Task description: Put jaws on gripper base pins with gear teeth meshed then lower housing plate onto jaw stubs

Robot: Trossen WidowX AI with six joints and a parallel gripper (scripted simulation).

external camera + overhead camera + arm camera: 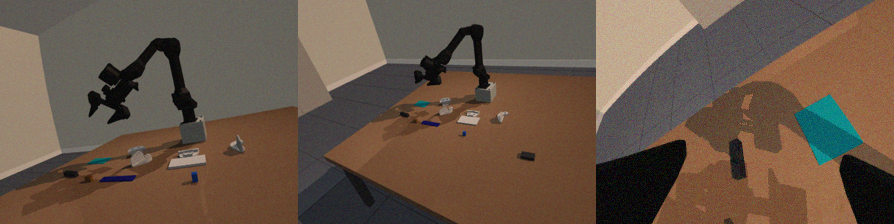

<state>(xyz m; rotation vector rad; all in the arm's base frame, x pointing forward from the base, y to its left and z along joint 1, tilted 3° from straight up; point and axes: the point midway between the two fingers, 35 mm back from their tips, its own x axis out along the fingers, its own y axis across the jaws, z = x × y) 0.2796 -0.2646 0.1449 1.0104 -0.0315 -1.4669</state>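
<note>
My gripper (422, 84) (98, 119) (764, 156) is open and empty, high above the table's left part. A jaw (445, 111) (139, 159) lies nearer the middle. The other jaw (500, 117) (239, 146) lies at the right, its blade tilted up. A light grey block with two dark spots (445, 100) (136, 149) lies behind the first jaw. A whitish part with small raised details (473, 112) (188, 153) lies behind a flat white slab (468, 120) (187, 162). Which of these two parts is the base and which the housing plate, I cannot tell. The jaws are apart from both.
A teal sheet (422, 104) (99, 161) (829, 130), a black piece (404, 114) (71, 173) (738, 159) and an orange-brown cube (415, 120) (88, 178) lie left. A navy strip (430, 124) (117, 178) and a blue block (464, 133) (194, 176) lie in front; a black box (527, 155) lies front right.
</note>
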